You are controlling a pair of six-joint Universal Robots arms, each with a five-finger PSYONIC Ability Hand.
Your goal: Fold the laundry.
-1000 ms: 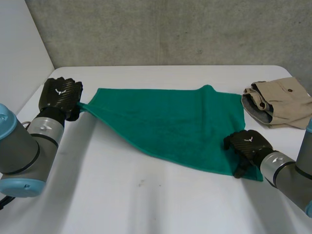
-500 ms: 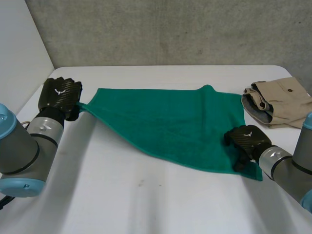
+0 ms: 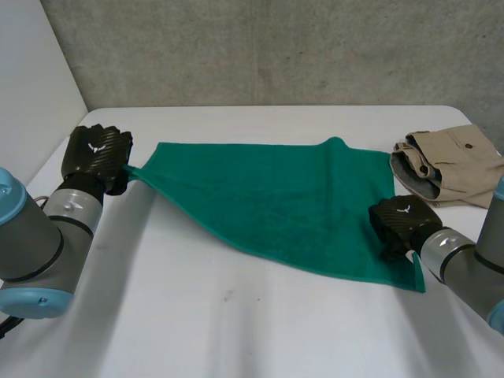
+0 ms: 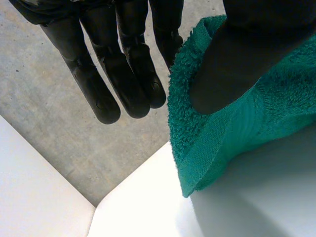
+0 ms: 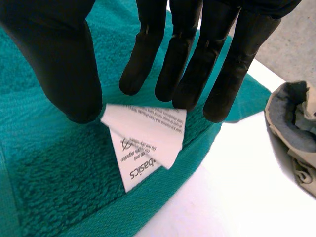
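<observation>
A green towel point(image 3: 276, 197) lies spread flat on the white table point(image 3: 236, 331). My left hand point(image 3: 98, 153) is at its near left corner, and in the left wrist view its thumb point(image 4: 237, 64) pinches the towel corner point(image 4: 222, 138) against a finger; the other fingers point(image 4: 123, 74) stay straight beside it. My right hand point(image 3: 402, 224) sits on the near right corner. There the thumb point(image 5: 59, 59) and fingertips point(image 5: 197, 89) close on the cloth point(image 5: 49, 187), with a white care label point(image 5: 148, 138) sticking out between them.
Folded beige trousers point(image 3: 453, 165) lie at the back right of the table, close beyond my right hand, and show beside it in the right wrist view point(image 5: 296, 138). A grey wall stands behind the table. Bare table stretches in front of the towel.
My right hand has slid a little to the right along the towel's near right corner and its fingers have closed on the cloth. The left hand has not moved.
</observation>
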